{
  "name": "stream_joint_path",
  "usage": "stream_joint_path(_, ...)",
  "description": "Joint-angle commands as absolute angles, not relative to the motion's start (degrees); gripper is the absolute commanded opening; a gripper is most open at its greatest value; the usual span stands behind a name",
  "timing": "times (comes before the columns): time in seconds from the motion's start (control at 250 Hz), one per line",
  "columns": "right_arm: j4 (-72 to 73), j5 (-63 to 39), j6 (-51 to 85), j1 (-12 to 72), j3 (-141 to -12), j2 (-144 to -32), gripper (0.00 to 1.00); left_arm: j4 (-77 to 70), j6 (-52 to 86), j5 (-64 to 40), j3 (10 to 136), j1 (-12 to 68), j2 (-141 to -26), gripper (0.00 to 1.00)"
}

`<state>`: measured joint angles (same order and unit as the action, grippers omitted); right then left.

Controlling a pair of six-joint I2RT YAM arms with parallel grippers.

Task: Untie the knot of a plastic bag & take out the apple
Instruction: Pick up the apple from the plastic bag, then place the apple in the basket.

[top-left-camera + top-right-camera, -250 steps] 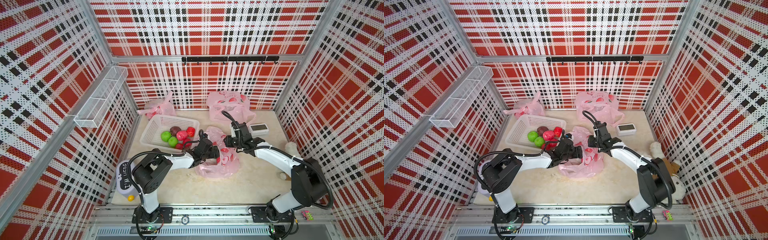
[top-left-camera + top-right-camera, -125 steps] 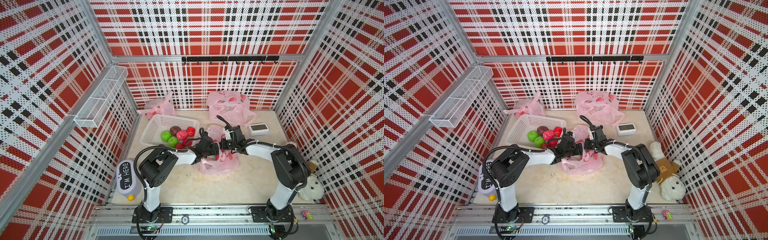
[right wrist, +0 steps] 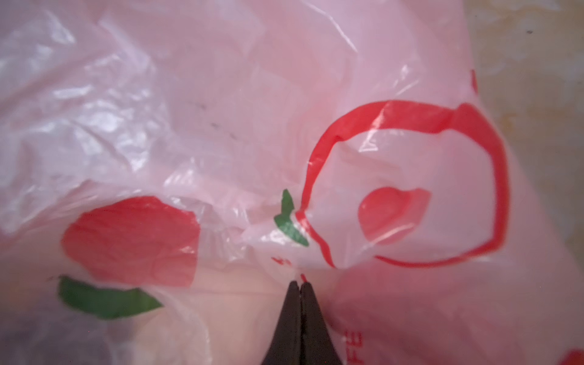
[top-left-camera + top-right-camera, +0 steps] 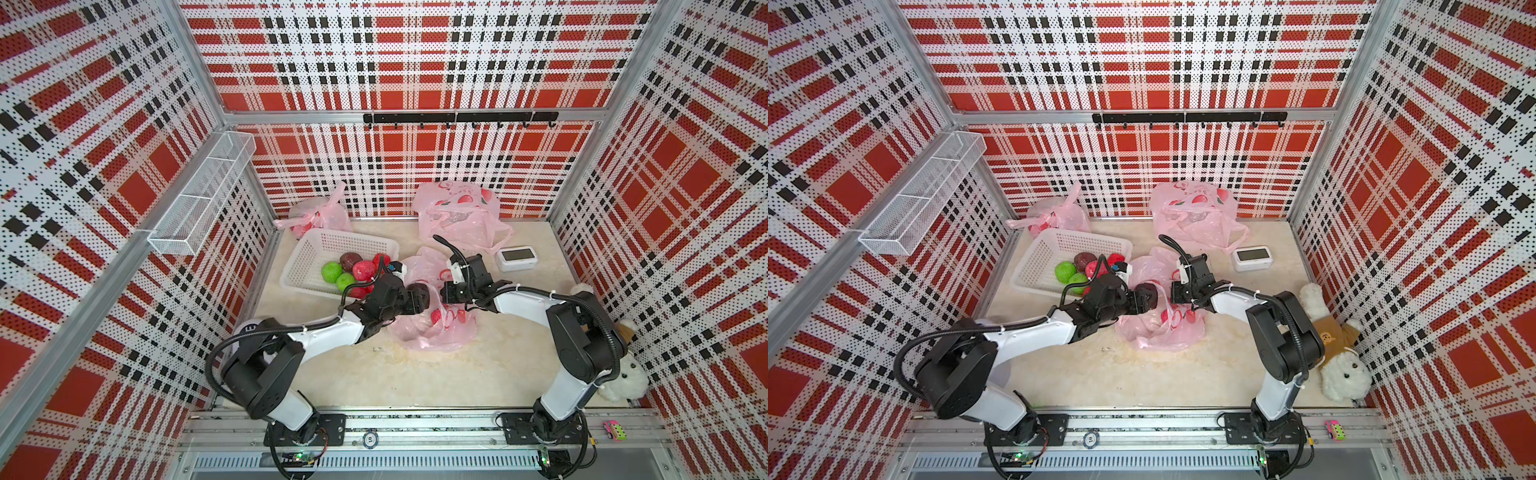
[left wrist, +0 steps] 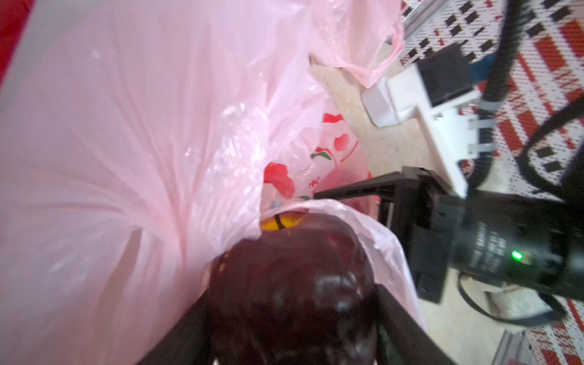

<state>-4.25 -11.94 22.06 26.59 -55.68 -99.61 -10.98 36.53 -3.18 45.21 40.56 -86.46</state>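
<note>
1. Near the middle of the desk, in both top views: pink bag (image 4: 432, 332) (image 4: 1158, 332), printed with red fruit, slumped on the surface with its mouth lifted between the two grippers.
2. Left gripper (image 4: 415, 300) (image 4: 1140, 300): clamped on a dark red apple (image 4: 420, 292) (image 4: 1147, 292), reaching in from the bag's left side.
3. From the left wrist camera: apple (image 5: 294, 284) wedged between both black fingers (image 5: 407, 328), touching each. Sitting right at the bag's mouth, with pink film (image 5: 126, 158) draped over its far end and down one flank.
4. Right gripper (image 4: 443, 292) (image 4: 1173, 293): fingers pressed flat together with no gap, plain from the right wrist camera (image 3: 298, 286). Seemingly a thin fold of the bag (image 3: 221, 94) nipped at the very tips, though blur there leaves this unsure.
5. Facing each other across the bag's mouth, both grippers near but apart.
6. Toward the back left of the desk, just beside the left gripper: white basket (image 4: 307, 253) holding green, red and dark fruit (image 4: 330, 272).
7. Along the back edge: knotted bag (image 4: 316, 212) in the left corner behind the basket, and a larger loose bag (image 4: 457, 216) right of centre.
8. Near the back right corner: white screen box (image 4: 517, 257). At the right edge toward the front: plush dog (image 4: 1345, 374).
</note>
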Motion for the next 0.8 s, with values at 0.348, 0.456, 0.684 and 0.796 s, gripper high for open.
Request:
stream_joint_path(0.348,-10.72,-4.67,14.21,26.87,-58.51,-91.36,0.03,-11.30,25.25,-24.65,47.44,37.44,-69.19,0.50)
stream_joint_path(0.456,-11.86,-3.85,15.41,27.48,-58.18,-87.10,0.08,-5.42,25.14,-22.85,51.25,31.59,-68.41,0.49)
stream_joint_path(0.684,-26.70,8.99,15.52,37.57,-64.95,-80.32,0.61,5.45,17.59,-20.80,65.14,10.67,-80.41,0.50)
stream_joint_path(0.796,-28.44,10.04,20.37,42.09,-64.67,-78.73,0.71,15.15,9.59,-9.69,77.82,7.32,-92.97,0.50)
